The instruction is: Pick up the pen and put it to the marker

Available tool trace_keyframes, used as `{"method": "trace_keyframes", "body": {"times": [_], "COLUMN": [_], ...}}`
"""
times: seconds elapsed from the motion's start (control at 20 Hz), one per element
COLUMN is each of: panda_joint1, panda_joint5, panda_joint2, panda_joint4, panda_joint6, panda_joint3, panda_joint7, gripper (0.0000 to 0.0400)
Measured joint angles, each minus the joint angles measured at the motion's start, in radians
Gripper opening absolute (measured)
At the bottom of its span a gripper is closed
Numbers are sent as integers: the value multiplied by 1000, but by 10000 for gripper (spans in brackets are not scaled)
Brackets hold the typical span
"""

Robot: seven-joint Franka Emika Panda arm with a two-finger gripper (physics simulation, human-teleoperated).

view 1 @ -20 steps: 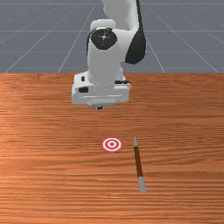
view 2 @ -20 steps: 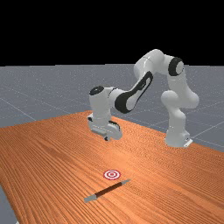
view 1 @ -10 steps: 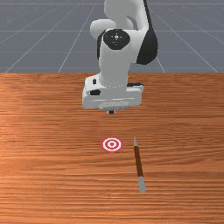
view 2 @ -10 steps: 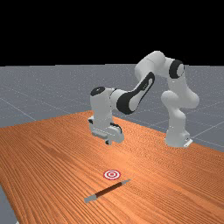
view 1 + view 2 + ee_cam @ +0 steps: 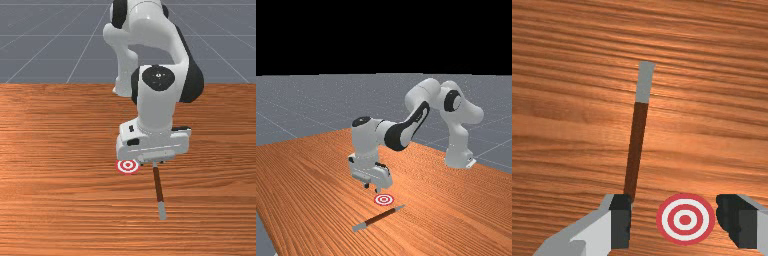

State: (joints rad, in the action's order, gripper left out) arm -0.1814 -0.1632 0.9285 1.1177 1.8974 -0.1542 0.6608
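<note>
A brown pen (image 5: 158, 185) with grey ends lies flat on the wooden bench (image 5: 50, 200), just beside the red-and-white ringed marker (image 5: 128, 165), on its right in the front view. Its pointed end (image 5: 400, 207) is the end nearer the marker; its blunt end (image 5: 644, 82) is farther off. The jaws hang above the bench, close to the marker, spread wide and holding nothing.

In the wrist view one of the fingers (image 5: 621, 220) covers part of the pen, and the marker appears between the two. If the jaws go straight down off-centre, that finger could land on the barrel and press it or roll it away from the marker; or both could straddle the marker and close on nothing. Exactly where they would land I cannot tell.

A grip near the pointed end would probably leave the blunt end heavy, so the pen could droop or swivel when lifted. Closing askew to the barrel could twist it, and the tip might then miss the marker.
</note>
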Motion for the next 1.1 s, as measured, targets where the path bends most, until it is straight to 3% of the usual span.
{"method": "trace_keyframes", "body": {"times": [0.1,0.25,0.7,1.0,1.1], "panda_joint1": [7,10,-10,-56,-62], "panda_joint5": [-6,-18,-20,25,28], "panda_joint2": [49,101,178,212,219], "panda_joint4": [-40,-59,-60,-56,-63], "panda_joint6": [9,49,95,146,143], "panda_joint3": [3,4,0,-49,-52], "panda_joint7": [8,33,83,156,162], "gripper": [346,388,400,400,380]}}
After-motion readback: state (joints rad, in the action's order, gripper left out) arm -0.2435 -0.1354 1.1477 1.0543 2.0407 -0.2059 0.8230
